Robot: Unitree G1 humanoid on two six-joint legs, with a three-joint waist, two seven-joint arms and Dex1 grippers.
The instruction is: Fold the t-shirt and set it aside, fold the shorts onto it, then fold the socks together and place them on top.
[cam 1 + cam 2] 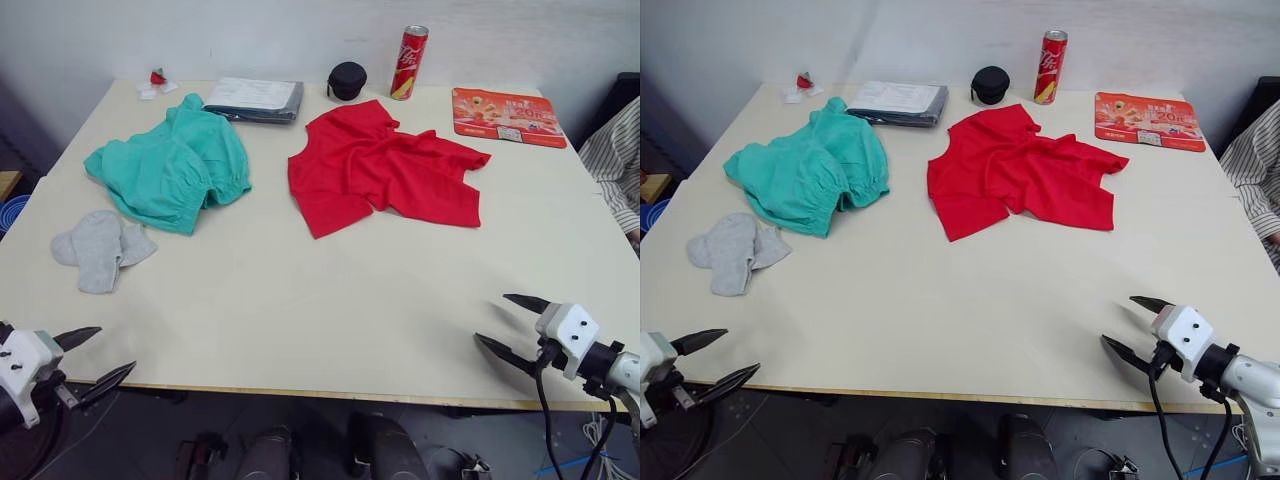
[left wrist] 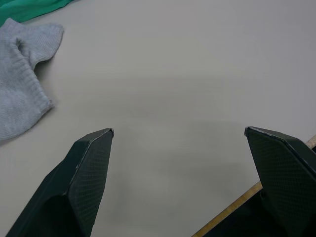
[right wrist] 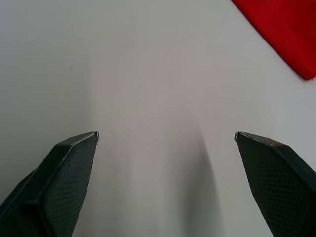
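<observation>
The t-shirt (image 1: 385,170) lies rumpled and unfolded a little past the middle of the table (image 1: 330,300), toward one o'clock. The shorts (image 1: 172,165) sit bunched at about ten o'clock, well apart from it, and the socks (image 1: 100,247) lie together at nine o'clock, just nearer than the shorts.

Along the far edge, from eleven to one o'clock, stand a flat grey packet (image 1: 256,99), a small black case (image 1: 347,80), a red can (image 1: 410,62) upright, and a printed red mat (image 1: 506,115). A small red-and-white scrap (image 1: 156,80) sits at the far left corner; I can't make out what it is.

The left gripper (image 1: 93,360) hangs at seven o'clock by the near edge, jaws spread wide with nothing between them. The right gripper (image 1: 510,325) hovers at five o'clock over bare tabletop, its jaws also wide apart and empty. A person's striped sleeve (image 1: 615,165) shows at three o'clock.
</observation>
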